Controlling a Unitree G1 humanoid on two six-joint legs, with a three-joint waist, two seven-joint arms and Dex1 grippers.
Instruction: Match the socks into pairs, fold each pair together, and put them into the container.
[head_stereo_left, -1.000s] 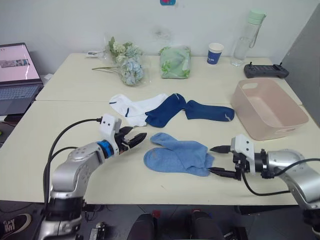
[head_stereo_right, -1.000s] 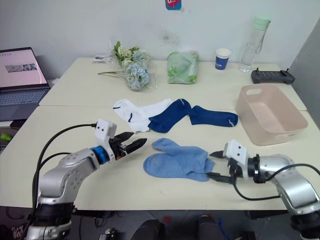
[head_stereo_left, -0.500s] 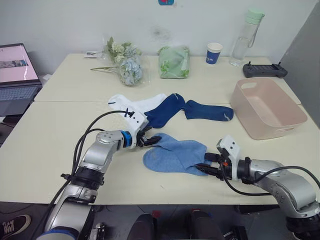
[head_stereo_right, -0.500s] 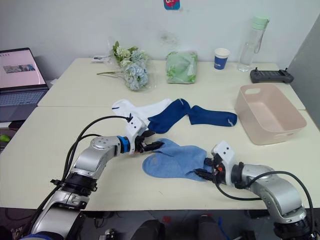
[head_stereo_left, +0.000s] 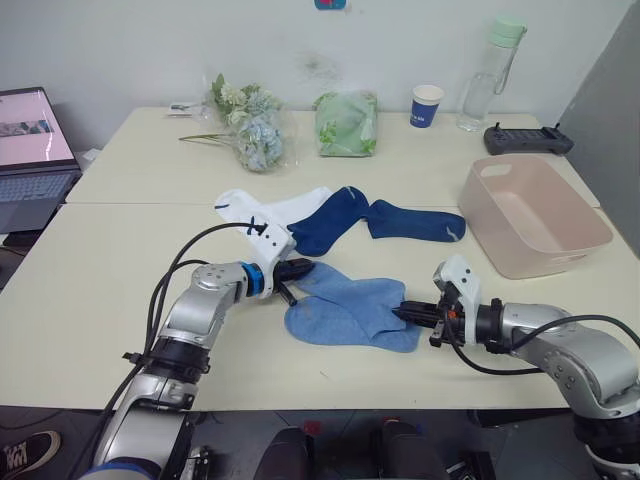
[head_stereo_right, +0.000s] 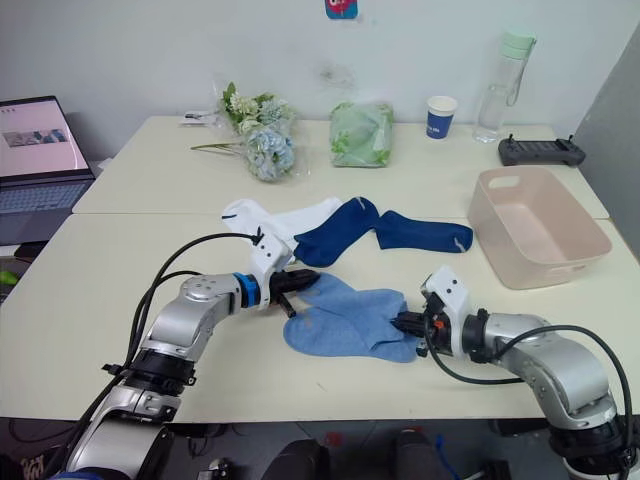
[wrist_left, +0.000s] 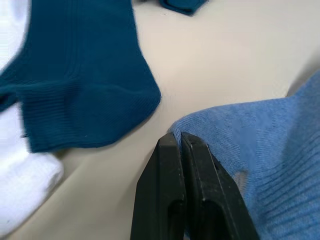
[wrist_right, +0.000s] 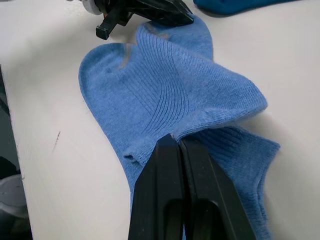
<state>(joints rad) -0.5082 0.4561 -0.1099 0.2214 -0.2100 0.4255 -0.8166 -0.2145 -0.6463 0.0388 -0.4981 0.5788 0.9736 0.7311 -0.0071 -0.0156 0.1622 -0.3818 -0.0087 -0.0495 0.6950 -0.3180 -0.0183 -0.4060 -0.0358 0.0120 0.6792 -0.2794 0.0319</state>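
Note:
Two light blue socks (head_stereo_left: 350, 308) lie stacked near the table's front edge. My left gripper (head_stereo_left: 305, 268) is shut on the upper left end of the light blue sock (wrist_left: 260, 150), with its fingertips (wrist_left: 172, 142) pinched on the edge. My right gripper (head_stereo_left: 400, 312) is shut on the right edge of the same stack (wrist_right: 175, 90), where the fabric rises in a fold. Behind the stack lie two dark navy socks (head_stereo_left: 330, 222) (head_stereo_left: 415, 222) and white socks (head_stereo_left: 262, 208). The pale pink container (head_stereo_left: 535, 215) stands at the right and holds nothing.
A laptop (head_stereo_left: 30, 150) sits at the far left. Along the back of the table are artificial flowers (head_stereo_left: 250, 125), a pale green bag (head_stereo_left: 350, 122), a blue-and-white cup (head_stereo_left: 427, 105), a clear bottle (head_stereo_left: 490, 75) and a black controller (head_stereo_left: 530, 140).
Both grippers moved in from the sides to the light blue socks and closed on them. The right edge of the stack now stands slightly lifted.

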